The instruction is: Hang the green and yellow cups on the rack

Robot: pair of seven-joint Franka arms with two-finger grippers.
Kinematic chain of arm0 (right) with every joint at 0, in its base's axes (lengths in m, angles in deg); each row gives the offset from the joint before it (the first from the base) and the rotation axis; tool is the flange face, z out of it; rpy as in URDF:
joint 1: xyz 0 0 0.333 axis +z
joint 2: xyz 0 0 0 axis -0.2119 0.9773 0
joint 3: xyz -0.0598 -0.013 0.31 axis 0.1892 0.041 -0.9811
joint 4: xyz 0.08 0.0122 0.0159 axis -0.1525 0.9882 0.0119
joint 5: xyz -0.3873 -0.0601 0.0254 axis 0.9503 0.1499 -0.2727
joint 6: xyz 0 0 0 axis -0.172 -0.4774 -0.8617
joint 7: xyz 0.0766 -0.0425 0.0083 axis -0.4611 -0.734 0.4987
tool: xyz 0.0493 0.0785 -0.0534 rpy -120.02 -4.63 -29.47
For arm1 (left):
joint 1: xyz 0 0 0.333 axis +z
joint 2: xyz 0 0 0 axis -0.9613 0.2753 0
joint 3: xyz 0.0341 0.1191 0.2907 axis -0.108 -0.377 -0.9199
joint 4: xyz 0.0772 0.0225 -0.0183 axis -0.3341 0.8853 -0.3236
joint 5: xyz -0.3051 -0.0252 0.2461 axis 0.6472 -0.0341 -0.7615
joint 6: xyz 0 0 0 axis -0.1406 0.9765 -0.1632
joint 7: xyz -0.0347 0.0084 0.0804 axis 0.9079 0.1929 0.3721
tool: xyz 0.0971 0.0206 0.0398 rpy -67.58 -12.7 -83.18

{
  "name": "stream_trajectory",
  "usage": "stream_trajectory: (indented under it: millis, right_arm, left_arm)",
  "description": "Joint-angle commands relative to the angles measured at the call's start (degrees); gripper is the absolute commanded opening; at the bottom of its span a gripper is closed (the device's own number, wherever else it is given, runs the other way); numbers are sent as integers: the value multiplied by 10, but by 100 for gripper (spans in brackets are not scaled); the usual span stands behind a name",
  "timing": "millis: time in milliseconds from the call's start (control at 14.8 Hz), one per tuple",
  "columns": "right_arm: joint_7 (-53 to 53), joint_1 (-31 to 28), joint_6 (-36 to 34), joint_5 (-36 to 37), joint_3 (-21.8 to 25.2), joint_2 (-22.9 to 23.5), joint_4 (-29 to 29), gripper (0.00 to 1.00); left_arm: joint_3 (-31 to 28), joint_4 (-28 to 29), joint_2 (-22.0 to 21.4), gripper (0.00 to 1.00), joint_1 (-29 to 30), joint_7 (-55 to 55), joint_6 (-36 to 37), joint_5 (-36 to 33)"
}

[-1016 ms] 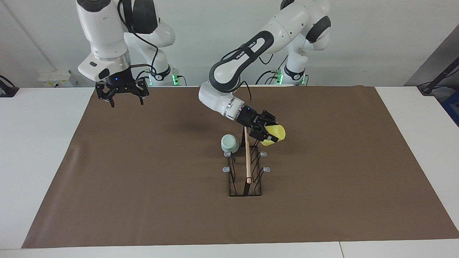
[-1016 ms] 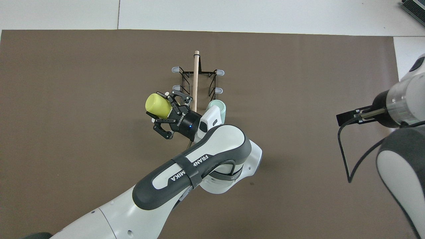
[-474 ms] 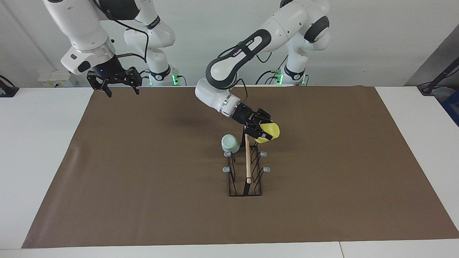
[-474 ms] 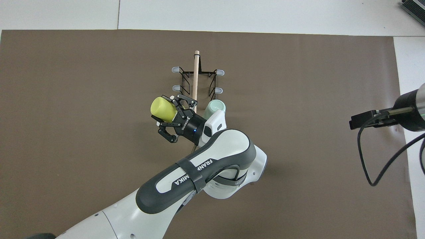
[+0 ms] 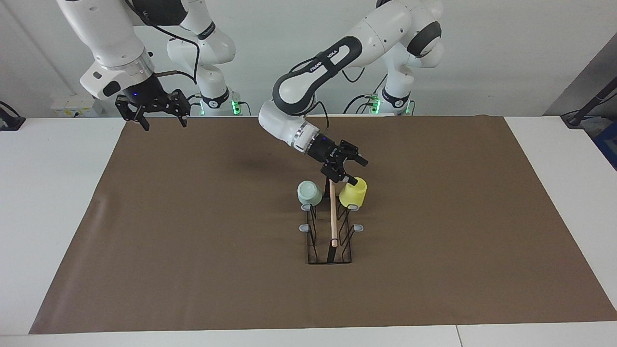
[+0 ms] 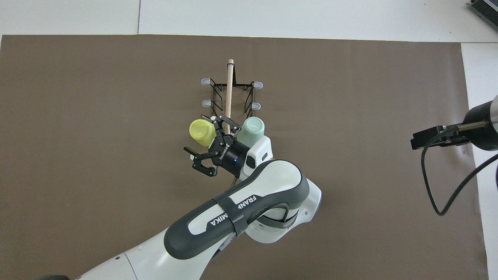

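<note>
The black wire rack (image 5: pixel 331 241) with a wooden rod (image 6: pixel 229 89) stands mid-table. The mint green cup (image 5: pixel 309 193) hangs upside down on the prong nearest the robots, on the right arm's side; it also shows in the overhead view (image 6: pixel 252 128). The yellow cup (image 5: pixel 353 193) hangs upside down on the matching prong on the left arm's side, also in the overhead view (image 6: pixel 201 131). My left gripper (image 5: pixel 359 172) is open and empty, just above the yellow cup. My right gripper (image 5: pixel 165 124) is open and empty, raised over the mat's corner by its base, waiting.
A brown mat (image 5: pixel 193 241) covers the white table (image 5: pixel 48 193). Four grey-tipped prongs farther from the robots are bare, such as one prong (image 5: pixel 358 227). The left arm's forearm (image 6: pixel 233 210) covers the mat nearer the robots than the rack.
My left gripper tipped the yellow cup upside down onto the prong, let go and opened. My right gripper rose and drew back toward its base.
</note>
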Motion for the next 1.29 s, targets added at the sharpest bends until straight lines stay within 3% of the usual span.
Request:
stream_trajectory:
  millis: [0, 271, 406, 542, 813, 1016, 1219]
  right_arm:
    - [-4, -10, -23, 8, -2, 38, -49, 100]
    - [4, -17, -24, 10, -2, 33, -38, 100]
    - [28, -21, -25, 17, -1, 32, -39, 100]
    - [36, -25, -25, 32, -2, 34, -43, 100]
    - [46, -22, -32, 38, -2, 36, -49, 100]
    - [19, -22, -31, 28, -3, 35, -47, 100]
    - [16, -19, -25, 35, -3, 34, -45, 100]
  left_arm:
    - [24, -6, -21, 100, 8, 19, 16, 23]
    - [26, -8, -64, 100, 31, 111, 8, 95]
    - [17, -9, -138, 100, 58, 195, -76, 216]
    - [-52, -3, -187, 100, 51, 251, -146, 284]
    - [-150, 14, -228, 100, 50, 373, -235, 410]
    - [-204, 83, -264, 100, 49, 457, -314, 459]
    - [-242, 106, -273, 100, 50, 537, -364, 514]
